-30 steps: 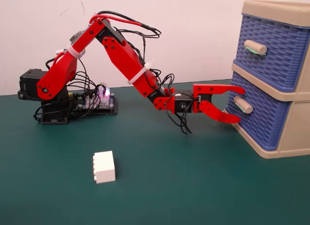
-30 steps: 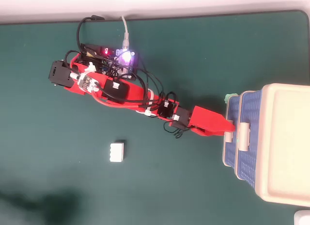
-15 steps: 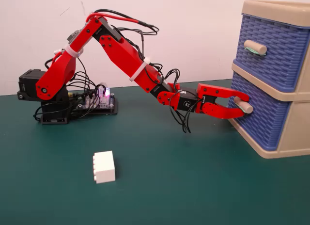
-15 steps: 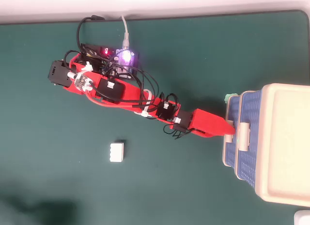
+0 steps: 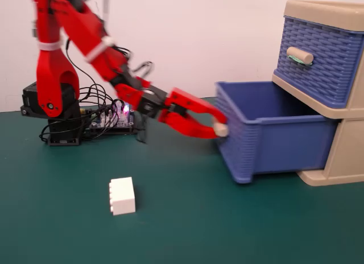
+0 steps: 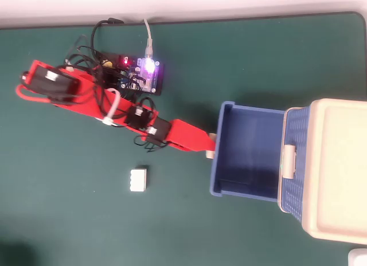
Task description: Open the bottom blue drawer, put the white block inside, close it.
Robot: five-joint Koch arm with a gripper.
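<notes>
Bottom blue drawer (image 5: 267,136) stands pulled well out of the beige frame (image 5: 347,156), its cavity open to the overhead view. The red hand (image 5: 215,129) is clamped on the drawer's beige handle (image 5: 220,129) at frame centre. The white block (image 5: 122,196) lies on the green counter (image 5: 239,224) at lower left, well apart from the hand and below the arm in the overhead view (image 6: 138,179). Bare counter lies between block and drawer front. The upper blue drawer (image 5: 318,59) sits flush in the frame.

Woven-look, seemingly plastic drawer (image 5: 267,141)
</notes>
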